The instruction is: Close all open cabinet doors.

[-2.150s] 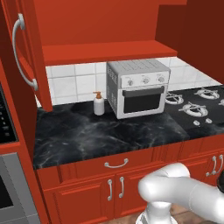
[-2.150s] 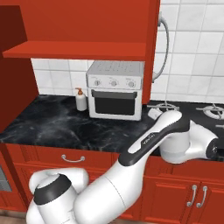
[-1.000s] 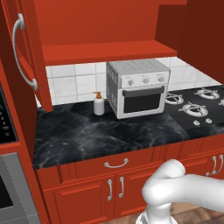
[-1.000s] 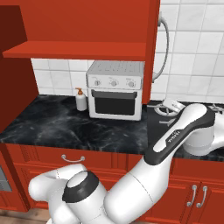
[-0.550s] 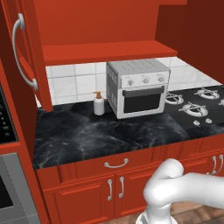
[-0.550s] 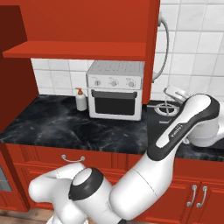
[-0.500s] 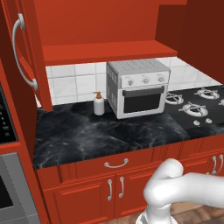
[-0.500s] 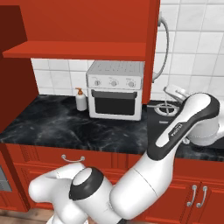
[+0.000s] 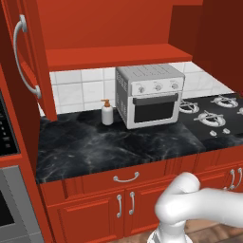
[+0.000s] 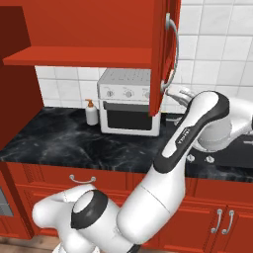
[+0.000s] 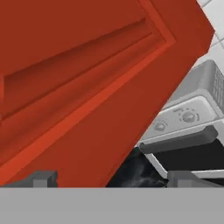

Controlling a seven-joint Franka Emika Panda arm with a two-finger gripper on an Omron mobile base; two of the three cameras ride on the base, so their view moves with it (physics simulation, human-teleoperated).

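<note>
Item: two red cabinet doors, left (image 9: 28,61) and right (image 10: 165,54), both open above the table (image 9: 118,142), rigid, hinged, glossy and likely slippery, so push your released pincer (image 11: 107,177), now facing the right door's panel, flat near its free edge.
</note>
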